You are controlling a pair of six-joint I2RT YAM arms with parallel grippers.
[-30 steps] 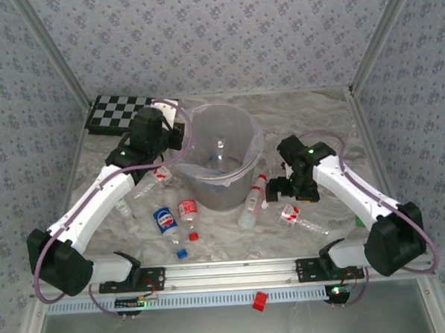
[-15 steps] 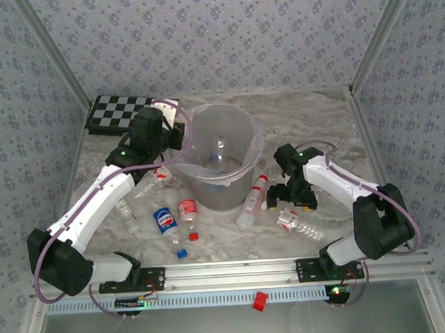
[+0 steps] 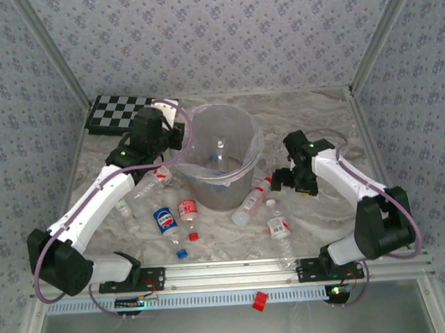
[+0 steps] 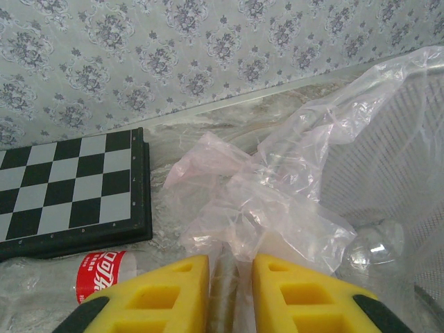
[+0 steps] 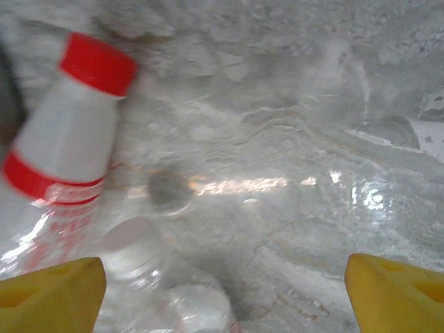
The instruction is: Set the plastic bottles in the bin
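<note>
bottles [image 3: 250, 204] lie scattered beside bin [image 3: 218, 190]

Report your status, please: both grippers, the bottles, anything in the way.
Left gripper shut at the bin rim. Right gripper open, empty, over a red-capped bottle and a white-capped bottle. No obstacle seen.

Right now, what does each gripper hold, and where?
The left gripper pinches the bag-lined rim of the round grey plastic bin; the right gripper, open, holds nothing.

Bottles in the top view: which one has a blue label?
The bottle lying just left of a red-labelled bottle, in front of the bin. Its label is blue; the other readable labels are red.
</note>
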